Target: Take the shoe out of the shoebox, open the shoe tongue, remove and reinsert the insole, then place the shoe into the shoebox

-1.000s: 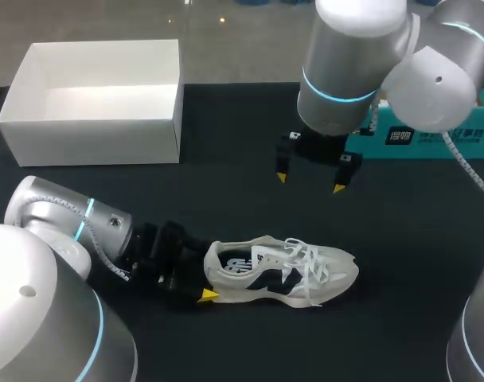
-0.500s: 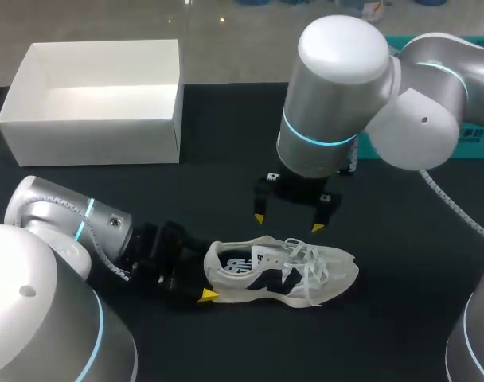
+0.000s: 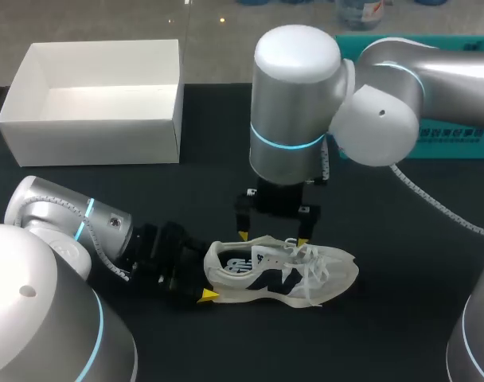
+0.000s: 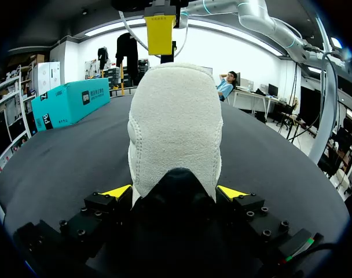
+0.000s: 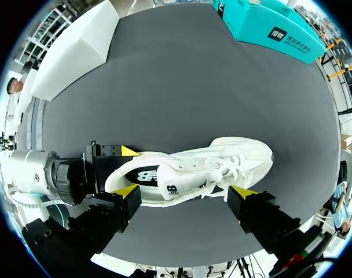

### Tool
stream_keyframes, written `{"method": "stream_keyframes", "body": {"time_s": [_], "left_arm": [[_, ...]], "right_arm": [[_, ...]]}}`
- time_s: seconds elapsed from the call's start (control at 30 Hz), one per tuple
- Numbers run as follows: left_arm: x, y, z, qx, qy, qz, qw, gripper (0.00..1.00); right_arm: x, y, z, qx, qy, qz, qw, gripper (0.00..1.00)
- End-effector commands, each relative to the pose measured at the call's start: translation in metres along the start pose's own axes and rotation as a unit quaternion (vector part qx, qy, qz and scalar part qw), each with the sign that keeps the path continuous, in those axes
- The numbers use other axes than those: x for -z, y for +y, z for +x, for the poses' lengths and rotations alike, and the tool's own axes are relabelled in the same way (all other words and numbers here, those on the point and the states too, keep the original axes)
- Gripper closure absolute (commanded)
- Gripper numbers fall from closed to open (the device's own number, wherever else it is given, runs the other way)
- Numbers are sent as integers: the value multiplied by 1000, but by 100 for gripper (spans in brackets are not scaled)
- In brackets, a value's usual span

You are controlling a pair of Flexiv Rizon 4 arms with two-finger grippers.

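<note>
Shoe (image 3: 282,270) is sitting upright on the tabletop (image 3: 385,318), already out of the white shoebox (image 3: 91,143), which is sitting well apart toward the far left. Left claw (image 4: 175,194) is clenching the shoe's heel from both sides, pinning it. Right claw (image 3: 272,238) is hanging released just above the collar and tongue (image 3: 267,253), fingers spread along the shoe's length; contact is looking unlikely. Step in hand is probably opening the tongue. Next move is calling for the right claw lowering, pinching the tongue edge and pulling it toward the toe.
</note>
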State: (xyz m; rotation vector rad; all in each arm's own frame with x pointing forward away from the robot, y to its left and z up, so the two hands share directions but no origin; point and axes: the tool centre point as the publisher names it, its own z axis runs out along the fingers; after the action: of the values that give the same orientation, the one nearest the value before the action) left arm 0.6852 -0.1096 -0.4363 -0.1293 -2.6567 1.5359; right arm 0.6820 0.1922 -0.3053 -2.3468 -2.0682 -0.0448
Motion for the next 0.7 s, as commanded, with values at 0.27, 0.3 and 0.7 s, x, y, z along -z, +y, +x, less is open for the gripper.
{"method": "stream_keyframes", "body": {"time_s": [0.27,0.3,0.7], "left_arm": [[-5,6,1,0,0,-2,1000,100],[-5,6,1,0,0,-2,1000,100],[-5,6,1,0,0,-2,1000,100]], "right_arm": [[-34,-4,13,22,-37,12,999,0],[-36,-4,13,21,-37,12,999,0],[-47,-8,4,36,-58,11,998,0]]}}
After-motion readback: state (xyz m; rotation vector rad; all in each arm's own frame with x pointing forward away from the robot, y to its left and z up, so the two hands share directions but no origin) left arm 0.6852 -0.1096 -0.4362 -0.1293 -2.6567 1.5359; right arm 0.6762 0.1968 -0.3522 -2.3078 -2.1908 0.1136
